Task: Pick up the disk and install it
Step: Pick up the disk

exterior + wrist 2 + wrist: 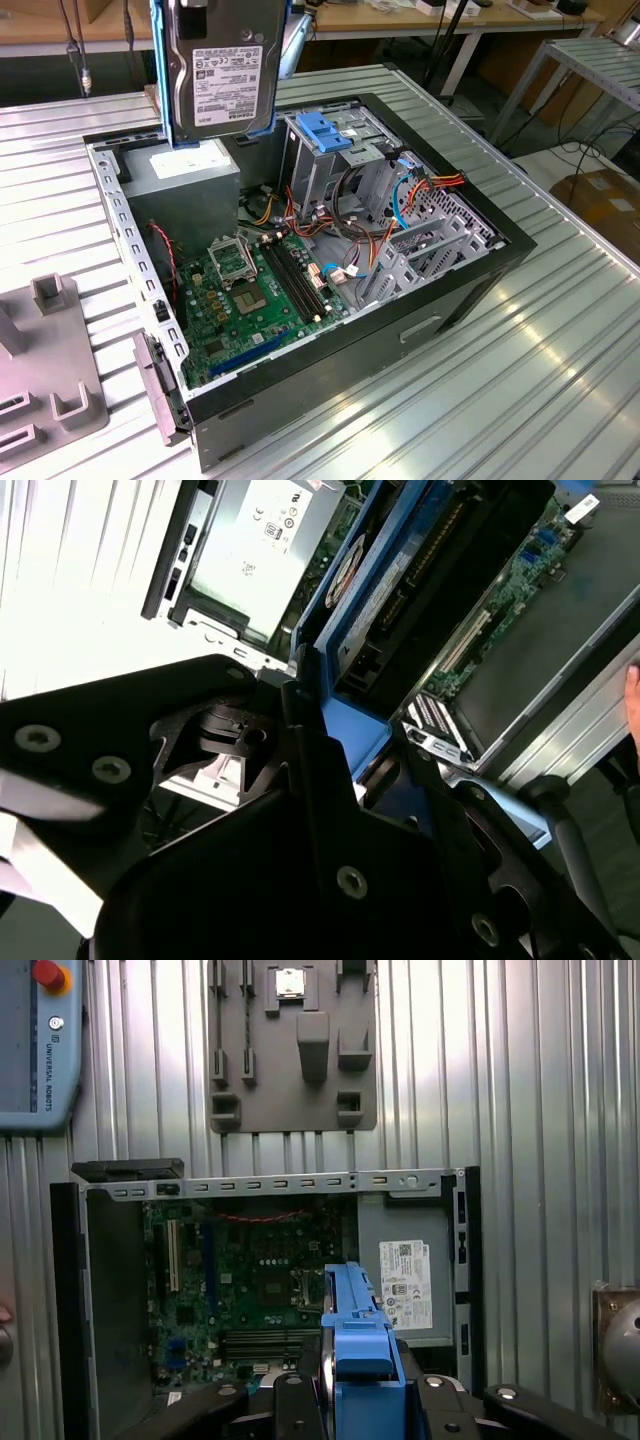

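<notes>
The disk (222,70), a grey metal drive with a white label and a bright blue rail along its edge, hangs upright above the back corner of the open computer case (505,262). Below it sits the grey power supply box (185,165). Beside that, toward the exterior view's right, stands the metal drive cage with its blue latch (325,130). In both wrist views my gripper (365,1392) (350,735) is shut on the disk (360,1345) (420,570), its black fingers (292,1388) on either side of the blue carrier. The motherboard (260,1270) lies beside the power supply.
The case lies on its side on a ribbed metal table (480,380). A grey fixture plate (40,370) (295,1050) sits beyond the case's open edge. Coloured cables (400,200) crowd the case near the cage. A teach pendant (35,1040) rests at the table corner.
</notes>
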Controlling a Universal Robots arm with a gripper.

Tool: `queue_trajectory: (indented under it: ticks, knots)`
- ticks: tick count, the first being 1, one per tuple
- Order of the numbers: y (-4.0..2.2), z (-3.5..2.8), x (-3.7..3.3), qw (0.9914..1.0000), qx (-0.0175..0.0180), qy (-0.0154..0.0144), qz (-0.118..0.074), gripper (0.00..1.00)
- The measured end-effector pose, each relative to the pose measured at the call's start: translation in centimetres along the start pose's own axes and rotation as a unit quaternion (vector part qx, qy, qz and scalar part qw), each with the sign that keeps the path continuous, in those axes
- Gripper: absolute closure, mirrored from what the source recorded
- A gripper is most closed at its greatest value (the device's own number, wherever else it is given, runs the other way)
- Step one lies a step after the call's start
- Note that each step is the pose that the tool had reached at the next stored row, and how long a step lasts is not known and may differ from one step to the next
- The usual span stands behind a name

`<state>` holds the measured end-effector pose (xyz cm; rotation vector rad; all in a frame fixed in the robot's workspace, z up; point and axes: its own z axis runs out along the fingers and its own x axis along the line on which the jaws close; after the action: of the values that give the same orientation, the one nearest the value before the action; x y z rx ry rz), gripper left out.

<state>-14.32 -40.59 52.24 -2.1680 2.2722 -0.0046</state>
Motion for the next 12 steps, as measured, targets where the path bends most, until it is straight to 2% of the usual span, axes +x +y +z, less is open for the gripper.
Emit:
queue_trajectory:
  ticks: [5, 12]
  knots:
    - [-1.37, 0.00, 0.86, 1.00000, -0.0001, 0.0000, 0.000, 0.63]
    - [-2.51, 0.01, 1.72, 1.00000, -0.0001, 0.0000, 0.000, 0.63]
